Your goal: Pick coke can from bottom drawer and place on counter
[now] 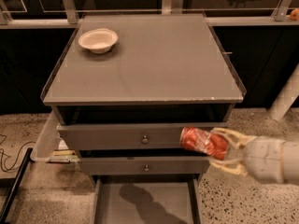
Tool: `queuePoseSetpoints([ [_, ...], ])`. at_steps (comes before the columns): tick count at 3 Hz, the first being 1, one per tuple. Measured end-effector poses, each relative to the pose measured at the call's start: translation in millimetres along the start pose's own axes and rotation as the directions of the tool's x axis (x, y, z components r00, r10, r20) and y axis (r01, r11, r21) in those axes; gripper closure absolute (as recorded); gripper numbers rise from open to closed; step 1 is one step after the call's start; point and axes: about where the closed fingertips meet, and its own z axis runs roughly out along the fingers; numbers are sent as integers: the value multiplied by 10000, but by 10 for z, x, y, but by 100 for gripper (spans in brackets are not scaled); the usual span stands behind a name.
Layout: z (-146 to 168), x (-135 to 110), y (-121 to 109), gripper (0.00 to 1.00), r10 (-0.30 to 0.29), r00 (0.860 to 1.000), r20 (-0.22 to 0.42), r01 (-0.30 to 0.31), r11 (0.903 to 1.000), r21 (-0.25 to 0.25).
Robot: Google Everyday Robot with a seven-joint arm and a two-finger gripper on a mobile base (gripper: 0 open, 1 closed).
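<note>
My gripper (223,150) reaches in from the right and is shut on the coke can (203,143), a red-orange can held on its side. The can hangs in front of the upper grey drawers, level with the first drawer's front, below the counter's front edge. The bottom drawer (144,202) is pulled open below; its grey floor shows only a dark shadow. The counter (154,64) is a flat grey top with a thin clear rim.
A white bowl (98,40) stands at the counter's back left. Two upper drawers with small knobs (145,138) are nearly closed. Papers and a clear panel (52,148) lie left of the cabinet. A white post (285,99) stands at the right.
</note>
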Motion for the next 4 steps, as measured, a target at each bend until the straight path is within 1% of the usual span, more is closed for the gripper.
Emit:
queuePoseSetpoints([
  [1,-446,-248,-535,100,-557,9982,-242,557,9984,-8],
  [2,-511,-440,-1164,100,-978,9948,-286,978,9952,-15],
  [3,-485,-627,-1376,100,-1325,9912,-61,1326,9910,159],
  [4,-471,-634,-1379,100,-1335,9910,-15,1335,9909,163],
])
